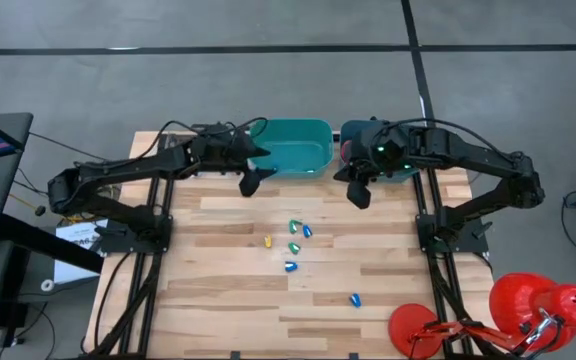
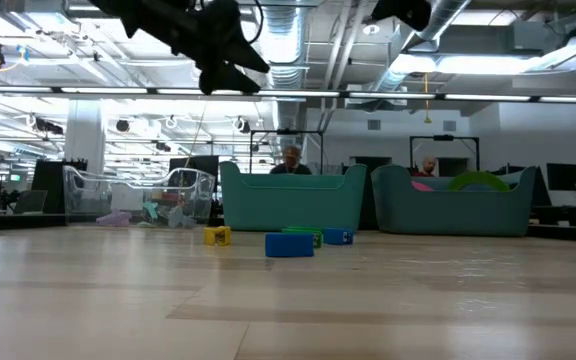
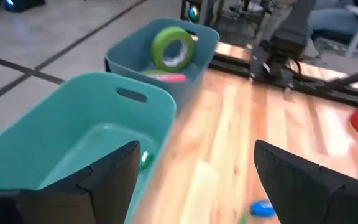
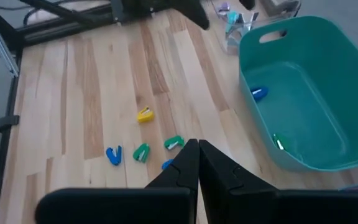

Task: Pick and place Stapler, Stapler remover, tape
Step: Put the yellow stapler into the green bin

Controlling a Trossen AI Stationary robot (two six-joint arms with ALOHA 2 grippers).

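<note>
Tape sits in the darker bin [image 3: 194,46] at about one o'clock from the table's middle: a green roll [image 3: 171,48] stands on edge against its wall with a pink-red one [image 3: 166,76] lying flat beside it, which I read as those rolls already placed. The lighter teal bin [image 1: 293,145], at twelve o'clock, holds a small blue piece [image 4: 259,93] and a small green piece [image 4: 279,143].

My left claw [image 1: 252,181] hangs above the table's far edge, just at eleven o'clock of the middle, fingers spread wide and holding nothing. I judge it is poised beside that bin either to let something go or to head back out. My right claw [image 1: 358,192] hovers near one o'clock, beside the darker bin, fingers pressed together with nothing between them.

Left on the wood near the middle are small coloured pieces: a yellow one [image 1: 266,241], a cluster of green and blue ones [image 1: 295,238], and a lone blue one [image 1: 354,299] toward five o'clock. They look like staple removers or tiny staplers, though I cannot tell which from here. They lie loose and well apart from both bins, so plenty of picking remains.
</note>
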